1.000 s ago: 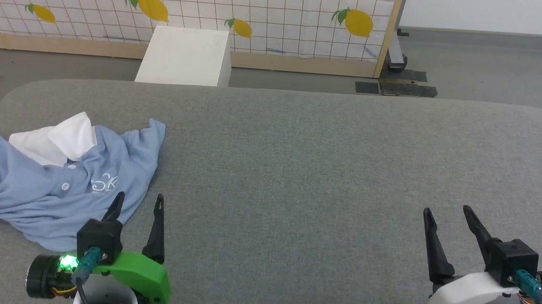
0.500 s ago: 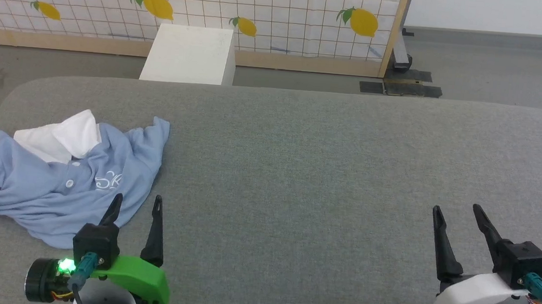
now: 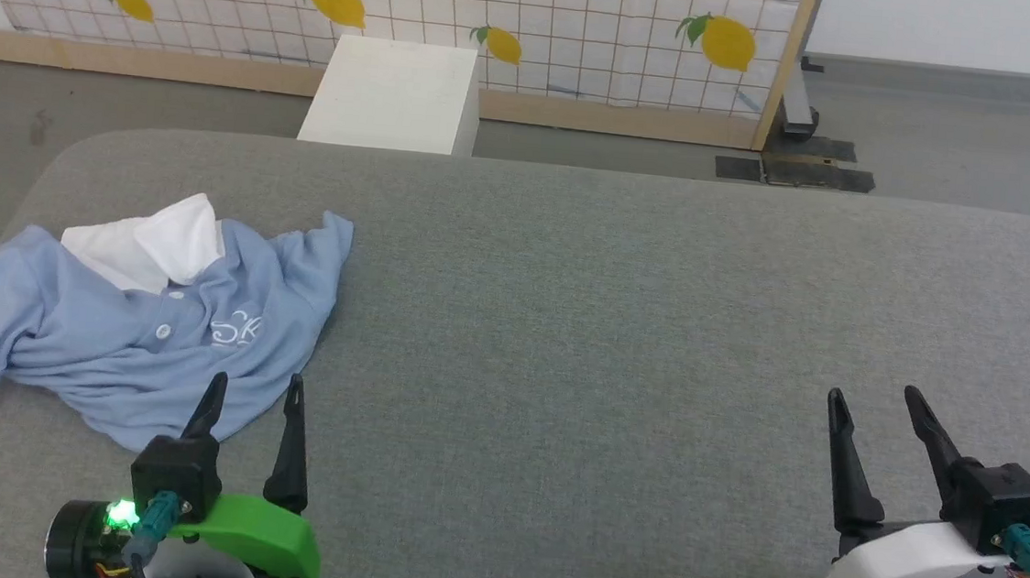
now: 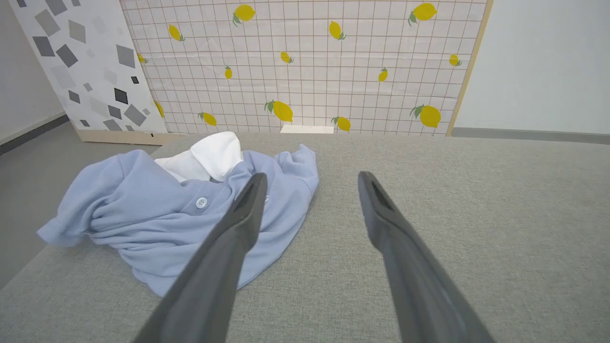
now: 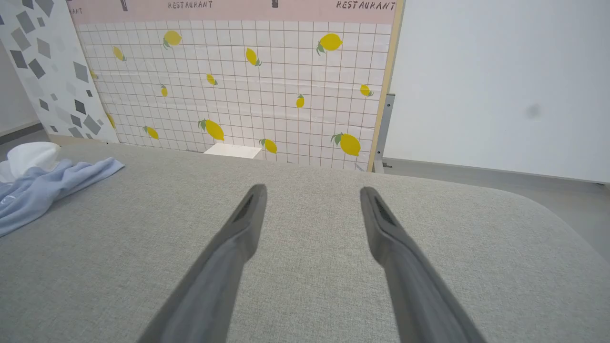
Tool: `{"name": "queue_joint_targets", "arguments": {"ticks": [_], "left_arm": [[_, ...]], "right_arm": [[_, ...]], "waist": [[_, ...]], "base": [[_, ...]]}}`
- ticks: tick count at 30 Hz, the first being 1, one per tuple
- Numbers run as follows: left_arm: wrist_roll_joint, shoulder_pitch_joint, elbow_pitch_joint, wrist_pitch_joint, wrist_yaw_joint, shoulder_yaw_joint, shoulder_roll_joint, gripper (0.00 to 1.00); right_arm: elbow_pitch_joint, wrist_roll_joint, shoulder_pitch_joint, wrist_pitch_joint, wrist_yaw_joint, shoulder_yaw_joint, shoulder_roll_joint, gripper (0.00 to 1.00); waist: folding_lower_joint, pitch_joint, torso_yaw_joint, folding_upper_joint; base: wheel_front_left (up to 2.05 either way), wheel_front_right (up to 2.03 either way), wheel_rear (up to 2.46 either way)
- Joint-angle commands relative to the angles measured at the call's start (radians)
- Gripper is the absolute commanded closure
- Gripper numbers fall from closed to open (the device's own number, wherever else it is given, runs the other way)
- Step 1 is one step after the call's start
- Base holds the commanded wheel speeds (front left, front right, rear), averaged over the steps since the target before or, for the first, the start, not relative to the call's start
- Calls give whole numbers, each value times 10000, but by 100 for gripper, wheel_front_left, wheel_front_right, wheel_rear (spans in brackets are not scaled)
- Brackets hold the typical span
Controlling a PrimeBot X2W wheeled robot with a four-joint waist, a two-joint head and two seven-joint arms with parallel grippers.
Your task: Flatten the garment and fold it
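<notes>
Left gripper (image 3: 256,381) and right gripper (image 3: 873,392) both gape empty; I'd pinch the near hem of the garment (image 3: 106,340) low.

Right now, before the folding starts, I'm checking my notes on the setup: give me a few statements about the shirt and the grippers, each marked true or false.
1. The shirt lies crumpled on the left part of the table. True.
2. The left gripper is shut on the shirt. False: it is open and holds nothing, its fingers by the shirt's near edge.
3. The right gripper is open over bare table, far from the shirt. True.
4. The collar is dark blue. False: it is white.
5. A white box stands on the floor beyond the table. True.
</notes>
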Motion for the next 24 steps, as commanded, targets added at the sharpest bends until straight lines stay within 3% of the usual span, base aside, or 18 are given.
{"name": "queue_joint_targets", "arguments": {"ticks": [1,24], "left_arm": [[-179,130,-20,-97,69,-3,-21,0],[-516,421,42,-566,294,-43,-31,0]], "right_arm": [[21,56,24,-110,-6,-20,8,0],[224,182,-21,-581,-9,370,11,0]], "waist": [[0,18,117,0],[0,-29,1337,0]], "base": [[0,0,0],[0,0,0]]}}
